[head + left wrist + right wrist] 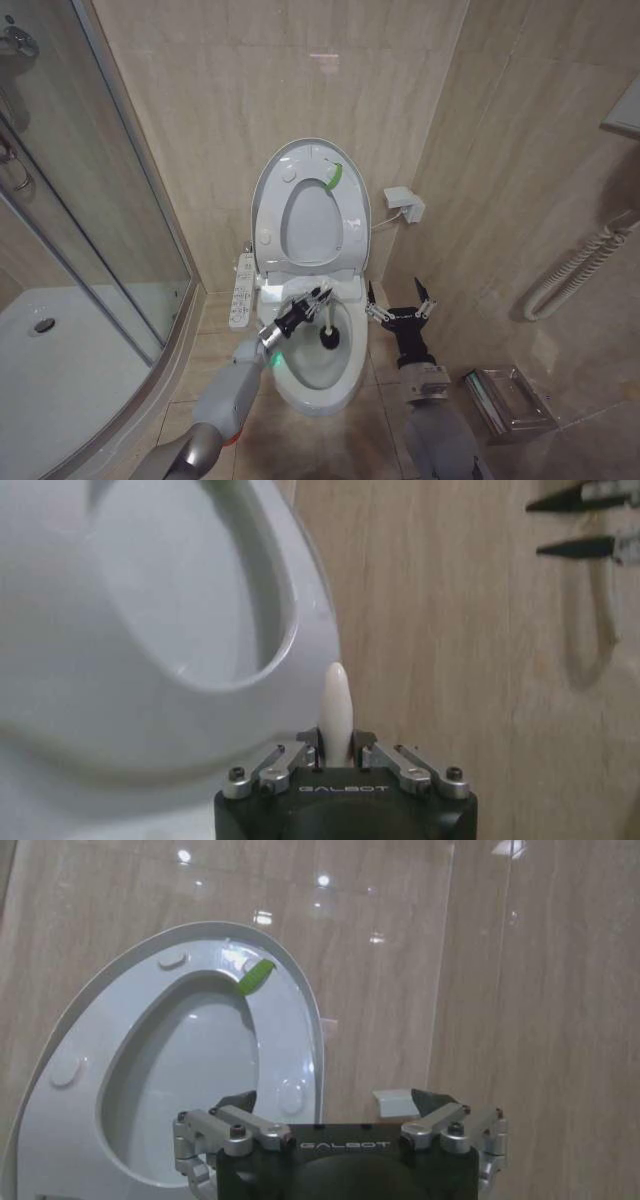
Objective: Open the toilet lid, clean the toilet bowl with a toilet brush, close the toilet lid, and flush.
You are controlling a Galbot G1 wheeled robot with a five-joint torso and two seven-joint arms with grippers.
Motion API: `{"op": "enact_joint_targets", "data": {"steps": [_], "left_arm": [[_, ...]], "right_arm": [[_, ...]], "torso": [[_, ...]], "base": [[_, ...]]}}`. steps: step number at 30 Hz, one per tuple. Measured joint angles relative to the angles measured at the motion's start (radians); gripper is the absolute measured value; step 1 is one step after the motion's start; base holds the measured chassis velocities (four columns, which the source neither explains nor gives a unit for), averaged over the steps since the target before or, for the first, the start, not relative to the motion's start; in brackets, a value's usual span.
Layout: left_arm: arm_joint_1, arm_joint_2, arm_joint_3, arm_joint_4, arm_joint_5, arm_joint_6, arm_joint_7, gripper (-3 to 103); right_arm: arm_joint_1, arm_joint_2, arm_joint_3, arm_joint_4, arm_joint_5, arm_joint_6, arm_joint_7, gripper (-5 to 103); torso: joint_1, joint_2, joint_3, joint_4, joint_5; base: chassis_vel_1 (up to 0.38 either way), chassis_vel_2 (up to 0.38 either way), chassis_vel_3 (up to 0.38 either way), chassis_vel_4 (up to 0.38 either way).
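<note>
a beige tiled bathroom, with a glass shower cabin point(70, 230) on the robot's left and the white toilet against the back wall. the toilet bowl point(318, 385) sits on the floor in the middle of the head view, and the toilet lid point(268, 200) stands upright against the wall with the ring seat raised against it, a green strip near the top. the toilet brush point(326, 328) is inside the bowl, dark head down, white handle tilted up toward the left gripper point(300, 308), whose fingers are clamped on the handle; in the left wrist view the handle tip point(335, 705) pokes out between the closed fingers. the button panel point(241, 292) hangs beside the bowl's left side. the right gripper point(398, 305) hovers just right of the bowl, fingers spread wide and holding nothing. a white wall box point(405, 204) sits right of the lid
</note>
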Motion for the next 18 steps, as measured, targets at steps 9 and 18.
{"op": "enact_joint_targets", "data": {"steps": [9,18], "left_arm": [[0.016,0.043,-0.006,0.022,0.020,-0.003,-0.004,20],[-0.054,-0.003,-0.005,0.008,-0.013,-0.002,-0.035,20]], "right_arm": [[0.000,0.000,0.000,0.000,0.000,0.000,0.000,100],[0.000,0.000,0.000,0.000,0.000,0.000,0.000,100]], "torso": [[0.000,0.000,0.000,0.0000,0.0001],[0.000,0.000,0.000,-0.0008,0.0001]], "base": [[0.000,0.000,0.000,0.000],[0.000,0.000,0.000,0.000]]}}
